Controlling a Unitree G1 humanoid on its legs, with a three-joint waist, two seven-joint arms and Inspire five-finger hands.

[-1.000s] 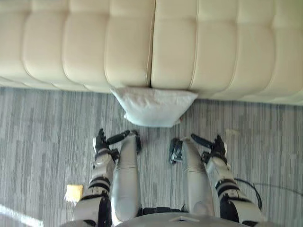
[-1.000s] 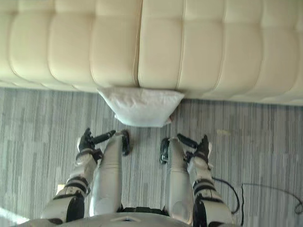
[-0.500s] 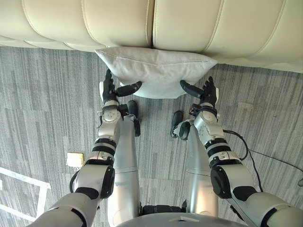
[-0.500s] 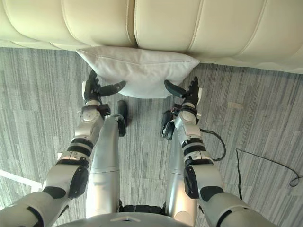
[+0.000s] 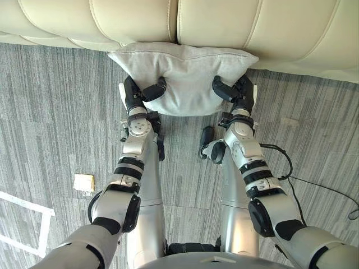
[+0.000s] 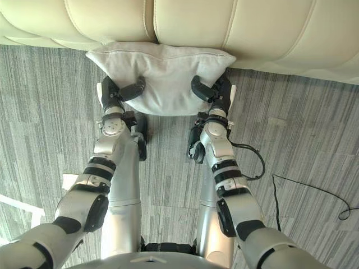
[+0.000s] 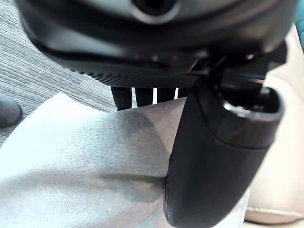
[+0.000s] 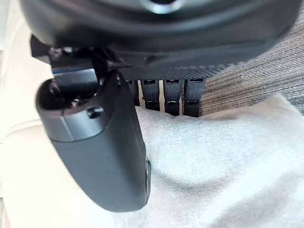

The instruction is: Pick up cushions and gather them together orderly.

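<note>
Starting at the far left, there's a small yellowish square (image 5: 84, 182) on the grey striped carpet (image 5: 56, 112), well away from everything else.

The left hand (image 5: 133, 94) is on the left end of the light grey cushion (image 5: 185, 78). Its thumb (image 7: 213, 156) lies over the top and dents the cloth, and its fingers (image 7: 145, 95) go in under the edge, so it's grasping the cushion.

The cushion sits in the middle of the scene, low at the carpet, with its far edge tucked right against the front of the cream leather sofa (image 5: 252, 22). It's just below the seam between two sofa sections. I can't tell whether it's resting flat on the carpet or slightly lifted.

The right hand (image 5: 242, 92) mirrors the left on the right end. Its thumb (image 8: 109, 152) is pressed onto the top, and its fingers (image 8: 166, 97) are tucked beneath the edge, so it's grasping the cushion too.
</note>
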